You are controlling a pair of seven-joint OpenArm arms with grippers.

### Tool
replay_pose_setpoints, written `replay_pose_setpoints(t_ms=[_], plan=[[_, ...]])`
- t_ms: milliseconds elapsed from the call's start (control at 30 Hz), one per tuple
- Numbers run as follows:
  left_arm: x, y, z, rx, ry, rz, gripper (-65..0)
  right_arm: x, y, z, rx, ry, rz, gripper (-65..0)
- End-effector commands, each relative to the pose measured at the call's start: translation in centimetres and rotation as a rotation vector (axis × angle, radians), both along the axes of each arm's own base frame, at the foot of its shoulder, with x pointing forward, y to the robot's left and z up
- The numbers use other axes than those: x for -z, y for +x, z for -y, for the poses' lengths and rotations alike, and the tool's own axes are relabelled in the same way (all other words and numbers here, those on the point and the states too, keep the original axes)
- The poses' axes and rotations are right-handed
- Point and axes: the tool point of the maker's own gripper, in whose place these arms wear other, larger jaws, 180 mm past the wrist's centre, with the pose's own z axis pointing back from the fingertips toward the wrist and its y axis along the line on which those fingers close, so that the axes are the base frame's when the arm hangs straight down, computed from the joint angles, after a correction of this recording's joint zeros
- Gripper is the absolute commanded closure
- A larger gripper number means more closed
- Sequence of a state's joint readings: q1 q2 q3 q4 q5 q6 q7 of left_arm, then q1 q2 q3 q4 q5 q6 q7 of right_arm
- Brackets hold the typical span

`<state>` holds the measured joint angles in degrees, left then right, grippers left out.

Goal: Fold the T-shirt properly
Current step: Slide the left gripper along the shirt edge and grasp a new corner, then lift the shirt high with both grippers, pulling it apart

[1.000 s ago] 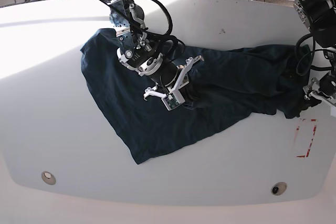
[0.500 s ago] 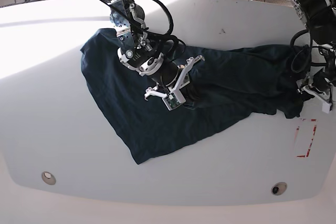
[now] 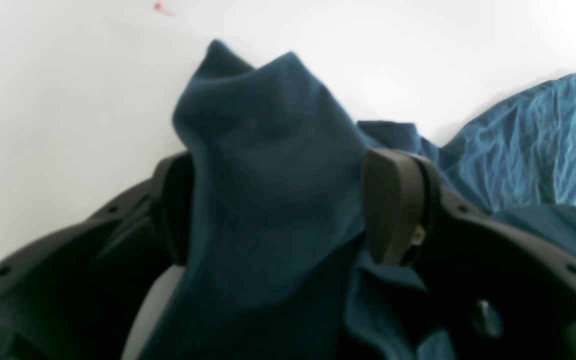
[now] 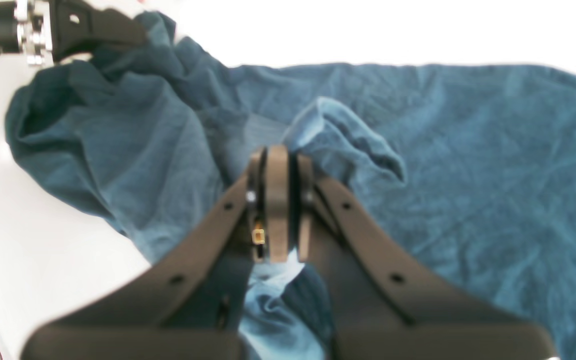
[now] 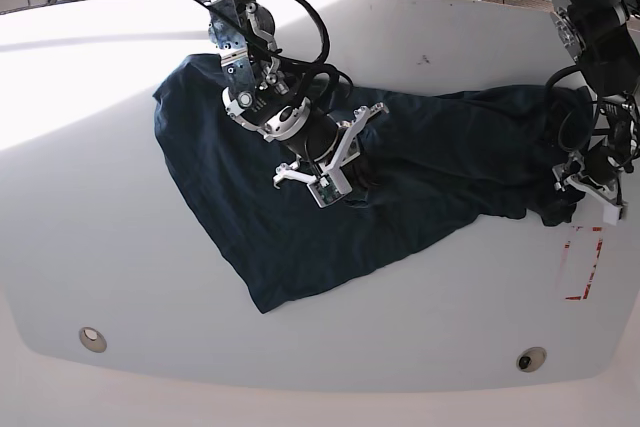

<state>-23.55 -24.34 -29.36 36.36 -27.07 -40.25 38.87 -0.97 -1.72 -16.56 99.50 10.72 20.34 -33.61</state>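
Right claw (image 4: 277, 165) clamped tight; left claw (image 3: 288, 210) spread wide.

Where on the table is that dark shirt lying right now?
In the base view the T-shirt sprawls across the table's middle, from the right gripper pinching it to the left gripper at its far end.

No text, brand or number can be read in any view. The only mark is a red outline (image 5: 582, 263) on the tabletop (image 5: 120, 247) near its right edge in the base view, a plain bracket-like shape with no letters. A tiny red speck (image 3: 160, 7) shows on the tabletop in the left wrist view, too small to tell.
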Motion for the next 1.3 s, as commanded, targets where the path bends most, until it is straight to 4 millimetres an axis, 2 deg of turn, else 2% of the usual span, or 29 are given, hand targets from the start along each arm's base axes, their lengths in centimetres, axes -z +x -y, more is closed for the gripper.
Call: replay_pose_setpoints(t_ms=[0,67,100,133,200,400,467,633,767,967,1100,1200,1267], plan=[[0.2,0.1,0.7,0.036,0.021,-0.031,-36.4,-2.1,0.8,-0.3,0.006,0.047,0.059,0.0],[0.2,0.2,0.8,0.039,0.021,-0.029,-22.2,-2.2,0.8,-0.3,0.006,0.049,0.058,0.0],[0.2,0.2,0.8,0.038,0.020,-0.028,-18.7,-2.2,0.8,-0.3,0.006,0.049,0.058,0.0],[0.1,0.3,0.9,0.036,0.020,-0.021,-10.4,-2.1,0.8,-0.3,0.006,0.047,0.059,0.0],[-0.1,0.6,0.8,0.029,0.022,-0.005,0.0,-2.1,0.8,-0.3,0.006,0.046,0.059,0.0],[0.2,0.8,-1.1,-0.099,0.030,-0.019,0.0,-3.0,0.8,-0.2,0.009,0.049,0.084,0.0],[0.2,0.8,-1.1,-0.102,0.029,-0.018,0.0,-3.2,0.6,-0.1,0.009,0.051,0.089,0.0],[-0.6,1.1,-1.3,-0.099,0.039,0.002,0.0,-4.3,1.2,2.2,0.062,0.051,0.122,0.0],[-2.7,1.7,-1.7,-0.073,0.083,0.027,0.0,-4.8,1.8,4.5,0.124,0.047,0.138,0.0],[-7.8,2.2,-3.1,-0.071,0.167,0.098,0.0,-6.4,3.2,8.6,0.231,0.036,0.191,0.0],[-10.1,2.9,-1.9,-0.056,0.183,0.141,0.0,-7.8,4.5,10.6,0.256,0.000,0.244,0.0],[-12.9,3.1,-1.9,-0.067,0.224,0.195,0.0,-9.0,5.7,11.8,0.265,-0.027,0.285,0.0],[-15.5,3.6,-2.1,-0.101,0.242,0.237,0.0,-9.9,6.4,12.6,0.275,-0.043,0.314,0.0]])
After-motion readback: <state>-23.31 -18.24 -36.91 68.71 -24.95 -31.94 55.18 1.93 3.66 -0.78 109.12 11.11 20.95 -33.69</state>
